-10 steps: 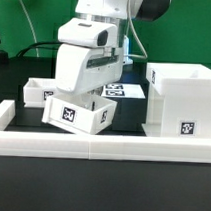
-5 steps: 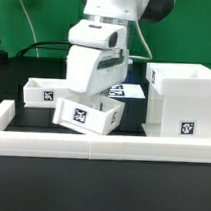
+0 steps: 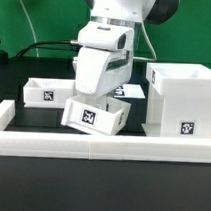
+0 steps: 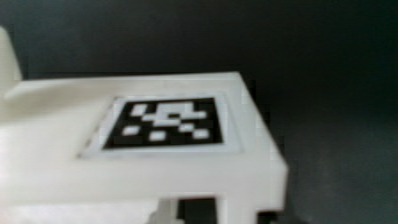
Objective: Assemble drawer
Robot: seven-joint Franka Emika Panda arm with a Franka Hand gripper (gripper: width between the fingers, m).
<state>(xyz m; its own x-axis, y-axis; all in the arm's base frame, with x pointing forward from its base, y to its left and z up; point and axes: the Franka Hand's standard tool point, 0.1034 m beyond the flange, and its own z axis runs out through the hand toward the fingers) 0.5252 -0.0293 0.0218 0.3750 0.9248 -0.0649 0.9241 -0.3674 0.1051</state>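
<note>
My gripper (image 3: 95, 100) is shut on a small white open-top tray (image 3: 94, 116) with a square tag on its front. It holds the tray tilted, just above the table, between the second tray (image 3: 43, 92) at the exterior view's left and the tall boxy housing (image 3: 184, 98) at the right. The held tray's corner is close to the housing, but they do not touch. In the wrist view a white surface (image 4: 169, 125) with a tag covers the lower left of the picture. The gripper (image 4: 205, 206) sits at the held tray's edge, fingertips mostly hidden.
A long low white wall (image 3: 101, 144) runs along the front, with a low side wall running back at the exterior view's left. The marker board (image 3: 127, 92) lies flat behind the held tray. A green backdrop and black cables stand behind.
The gripper has carried the tray toward the exterior view's right, nearer the housing. The tray stays tilted in the grip. The second tray and the housing have not moved.
</note>
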